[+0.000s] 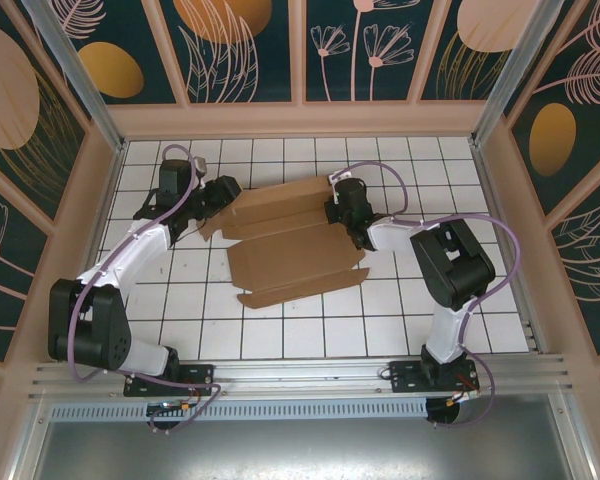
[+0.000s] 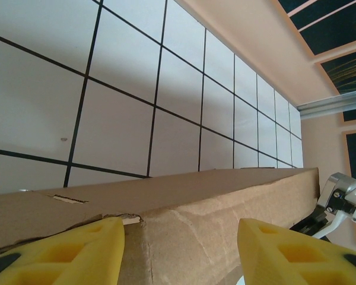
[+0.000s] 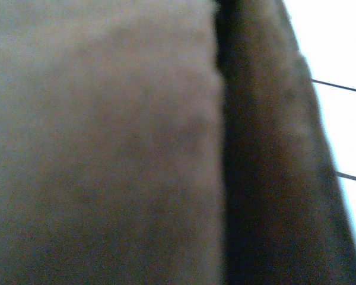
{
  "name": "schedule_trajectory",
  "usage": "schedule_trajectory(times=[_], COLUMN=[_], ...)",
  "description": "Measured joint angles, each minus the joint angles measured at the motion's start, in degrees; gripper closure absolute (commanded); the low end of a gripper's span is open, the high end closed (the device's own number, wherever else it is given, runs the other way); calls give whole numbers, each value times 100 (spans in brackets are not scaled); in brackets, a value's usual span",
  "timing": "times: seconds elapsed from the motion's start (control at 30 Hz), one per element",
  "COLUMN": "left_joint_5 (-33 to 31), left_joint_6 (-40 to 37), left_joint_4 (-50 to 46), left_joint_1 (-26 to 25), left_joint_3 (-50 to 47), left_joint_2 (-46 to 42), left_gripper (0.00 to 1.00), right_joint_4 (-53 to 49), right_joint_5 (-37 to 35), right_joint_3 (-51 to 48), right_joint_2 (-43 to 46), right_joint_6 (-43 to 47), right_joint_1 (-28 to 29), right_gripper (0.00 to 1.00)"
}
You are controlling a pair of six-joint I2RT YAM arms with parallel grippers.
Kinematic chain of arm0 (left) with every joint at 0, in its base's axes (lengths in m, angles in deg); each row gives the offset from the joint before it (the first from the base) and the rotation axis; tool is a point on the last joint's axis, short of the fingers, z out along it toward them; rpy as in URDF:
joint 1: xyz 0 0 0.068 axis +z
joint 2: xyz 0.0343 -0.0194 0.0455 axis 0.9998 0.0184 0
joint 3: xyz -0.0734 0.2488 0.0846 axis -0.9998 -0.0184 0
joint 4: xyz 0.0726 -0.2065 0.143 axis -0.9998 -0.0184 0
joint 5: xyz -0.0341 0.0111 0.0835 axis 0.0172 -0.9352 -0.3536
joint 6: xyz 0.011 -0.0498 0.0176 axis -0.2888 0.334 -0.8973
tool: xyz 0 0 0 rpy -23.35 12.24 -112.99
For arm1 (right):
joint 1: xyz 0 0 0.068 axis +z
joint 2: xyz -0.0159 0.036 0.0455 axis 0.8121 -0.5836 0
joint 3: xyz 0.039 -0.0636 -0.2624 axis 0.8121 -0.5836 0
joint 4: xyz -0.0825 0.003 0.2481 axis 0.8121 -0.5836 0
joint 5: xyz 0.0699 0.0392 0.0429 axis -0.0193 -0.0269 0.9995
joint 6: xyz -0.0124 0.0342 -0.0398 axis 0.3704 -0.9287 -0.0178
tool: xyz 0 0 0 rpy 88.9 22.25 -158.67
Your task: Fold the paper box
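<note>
The paper box (image 1: 290,245) lies part-folded on the tiled table (image 1: 280,335), nearer the far edge than the near one, with one long panel raised along its far side. The left gripper (image 1: 212,208) meets the box's left end. In the left wrist view its yellow fingers (image 2: 77,252) stand spread, with a cardboard wall (image 2: 225,202) running across between them. The right gripper (image 1: 338,212) sits against the right end, pressed together — whether cardboard is pinched in it I cannot tell. Its wrist view is blurred brown board (image 3: 107,148).
</note>
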Motion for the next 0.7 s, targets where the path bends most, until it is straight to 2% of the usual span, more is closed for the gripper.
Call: schedule_trajectory(times=[0.37,0.7], left_joint_5=[-197,7], left_joint_6=[-219,-210], left_joint_4=[-348,-229], left_joint_1=[0,0], left_joint_3=[-20,-485], left_joint_2=[-444,-369], left_gripper=[43,44], right_joint_4=[0,-2], right_joint_5=[22,22], right_joint_3=[0,2], right_joint_2=[-2,-2], right_joint_6=[-42,-70], right_joint_1=[-28,-28], right_gripper=[100,100])
